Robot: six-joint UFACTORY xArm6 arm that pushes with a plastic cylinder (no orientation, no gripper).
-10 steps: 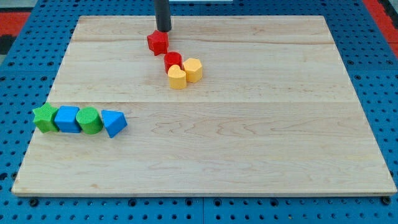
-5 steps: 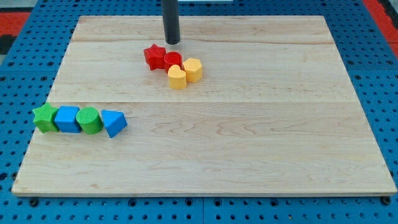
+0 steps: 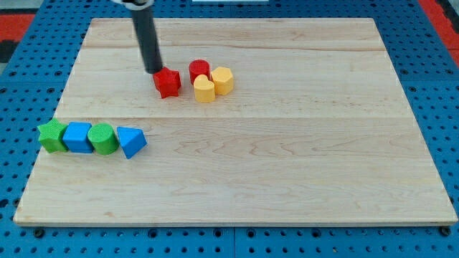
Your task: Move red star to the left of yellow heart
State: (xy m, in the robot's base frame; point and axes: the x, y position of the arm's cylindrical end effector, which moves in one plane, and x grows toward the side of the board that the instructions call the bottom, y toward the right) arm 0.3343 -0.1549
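Observation:
The red star [image 3: 168, 82] lies on the wooden board, left of the yellow heart [image 3: 204, 89] with a gap between them. My tip [image 3: 153, 70] touches the star's upper left edge. A red cylinder-like block [image 3: 199, 70] sits just above the yellow heart. A second yellow block [image 3: 222, 80] rests against the heart's right side.
Near the board's left edge stands a row: a green star [image 3: 51, 136], a blue block [image 3: 77, 137], a green cylinder [image 3: 102, 138] and a blue triangle [image 3: 131, 141]. The wooden board [image 3: 301, 158] rests on a blue pegboard.
The red star moved down and left, away from the red cylinder, to the heart's left. My tip swung from above the red blocks to the star's upper left.

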